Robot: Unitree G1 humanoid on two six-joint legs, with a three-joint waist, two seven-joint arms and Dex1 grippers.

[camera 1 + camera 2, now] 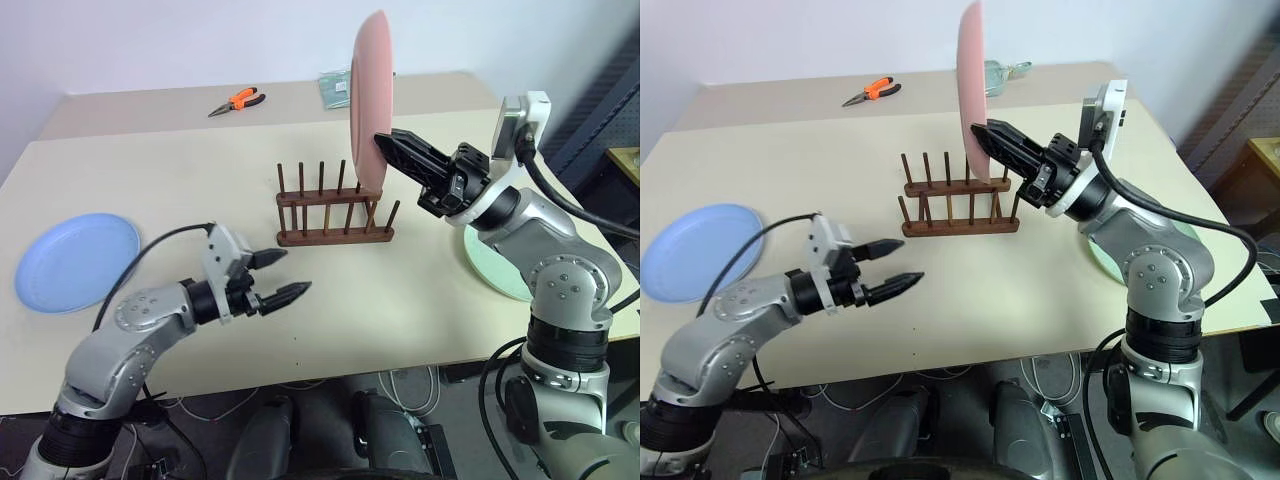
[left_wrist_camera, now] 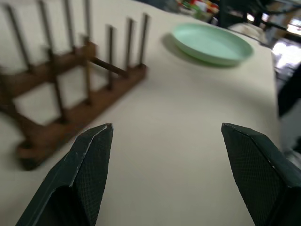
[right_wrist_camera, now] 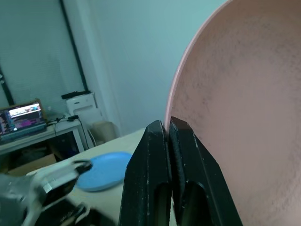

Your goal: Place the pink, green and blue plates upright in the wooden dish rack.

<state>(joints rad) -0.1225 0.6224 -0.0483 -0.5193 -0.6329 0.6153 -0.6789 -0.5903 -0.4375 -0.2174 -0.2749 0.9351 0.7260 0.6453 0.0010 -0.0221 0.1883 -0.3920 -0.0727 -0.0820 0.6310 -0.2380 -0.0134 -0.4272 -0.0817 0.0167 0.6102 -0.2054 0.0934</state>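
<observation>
Right gripper (image 1: 385, 143) clamped pink plate (image 1: 368, 95) edge-on, upright, directly above wooden dish rack (image 1: 335, 211); left gripper (image 1: 287, 275) apart, empty.

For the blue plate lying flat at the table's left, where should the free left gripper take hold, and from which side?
Probably by the rim nearest the left gripper. The blue plate lies flat, and its shallow raised edge is the only part thin enough for two fingers. The open gripper could come in low from the rack side, one finger over the rim and one under it, much as the right gripper pinches the pink plate.
</observation>
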